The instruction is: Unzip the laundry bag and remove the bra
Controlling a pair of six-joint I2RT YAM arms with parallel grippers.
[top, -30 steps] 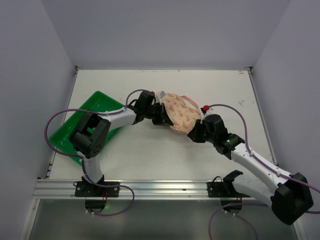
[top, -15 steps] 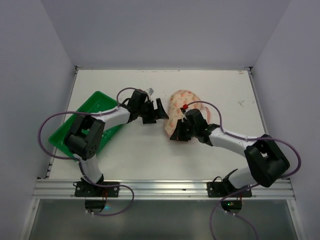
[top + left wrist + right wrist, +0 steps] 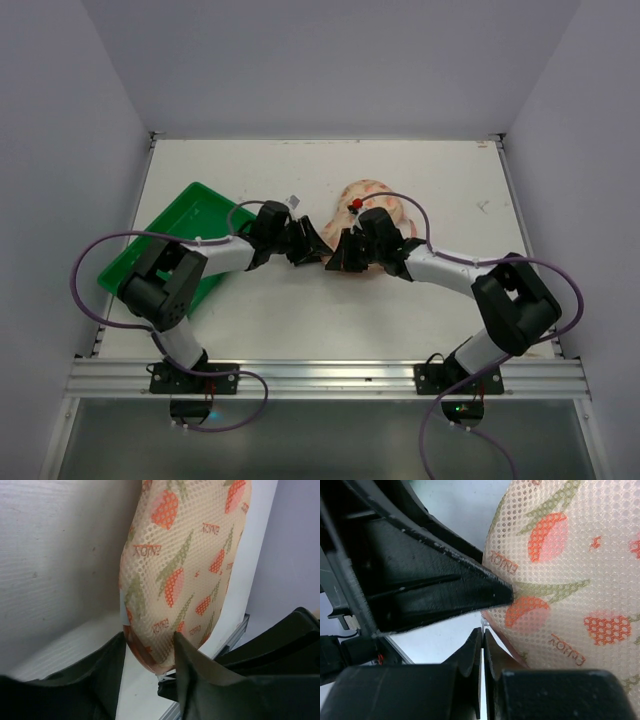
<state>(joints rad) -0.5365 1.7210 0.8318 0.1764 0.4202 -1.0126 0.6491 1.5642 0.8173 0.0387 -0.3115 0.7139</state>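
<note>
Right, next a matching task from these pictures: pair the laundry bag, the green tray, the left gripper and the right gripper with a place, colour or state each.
Things:
1. laundry bag
2. green tray
3. left gripper
4. right gripper

Descriptions:
A. jaws closed together
B. at the table's left edge
C. peach mesh with a red flower print
D. jaws apart, either side of the bag's end

Pairs: 1-C, 2-B, 3-D, 4-A

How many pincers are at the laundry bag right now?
2. The left pincer straddles the end of the laundry bag. The right pincer is shut right beside it, at the bag's edge. Both are in plain view.
</note>
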